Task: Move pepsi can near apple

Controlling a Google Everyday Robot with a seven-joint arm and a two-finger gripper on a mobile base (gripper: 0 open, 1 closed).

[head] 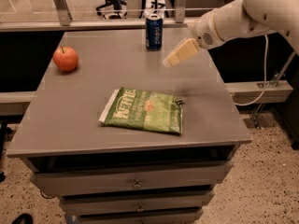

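Note:
The pepsi can (153, 31) stands upright near the far edge of the grey table (84, 120), a dark blue can with a silver top. The apple (65, 59) is red-orange and sits at the table's left side, well apart from the can. My gripper (174, 58) hangs over the table a little right of and in front of the can, not touching it. Its cream-coloured fingers (183, 52) point down-left toward the table. The white arm reaches in from the upper right.
A green chip bag (144, 110) lies flat in the middle front of the table. Drawers (135, 183) are below the tabletop. A railing runs behind the table's far edge, and a cable hangs at the right.

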